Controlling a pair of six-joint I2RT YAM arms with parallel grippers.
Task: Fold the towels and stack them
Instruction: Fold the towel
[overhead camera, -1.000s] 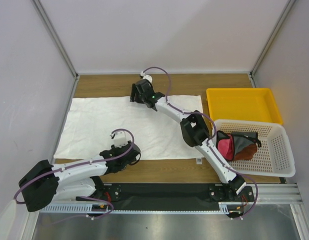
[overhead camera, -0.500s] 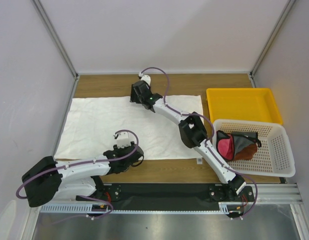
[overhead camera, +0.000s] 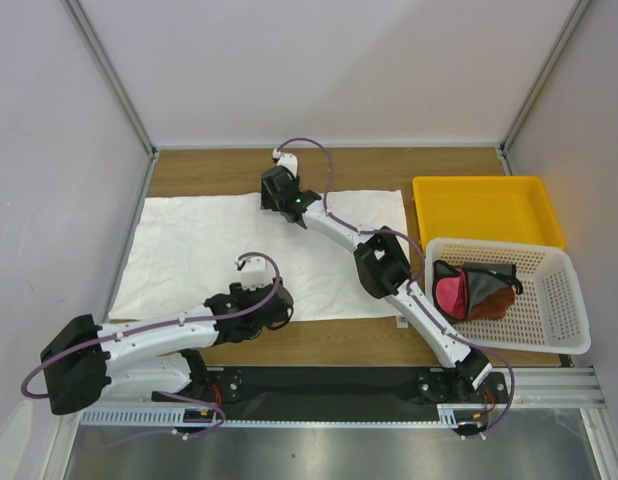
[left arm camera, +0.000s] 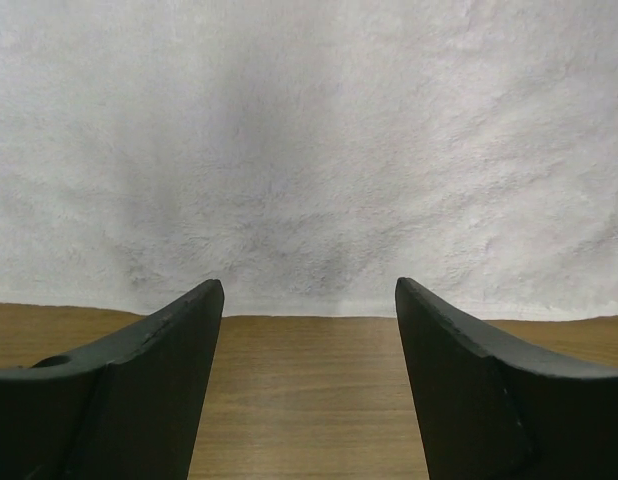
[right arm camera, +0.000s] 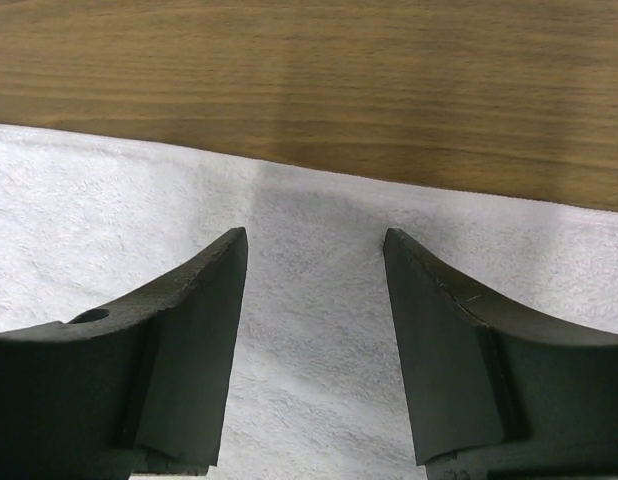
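The left arm (overhead camera: 149, 338) is lying low, stretching from its base toward 2 o'clock. The left gripper (left arm camera: 309, 290) is pointing downward, its jaws standing wide apart. The right arm (overhead camera: 419, 310) is reaching far toward 10 o'clock, bending midway. The right gripper (right arm camera: 314, 235) is gaping a little less wide.

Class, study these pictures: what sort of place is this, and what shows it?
Probably a robotics lab test cell: white walls enclose a wooden table, a left arm and right arm are bolted to a rail at its near edge, and a white towel, yellow tray and basket lie ready.
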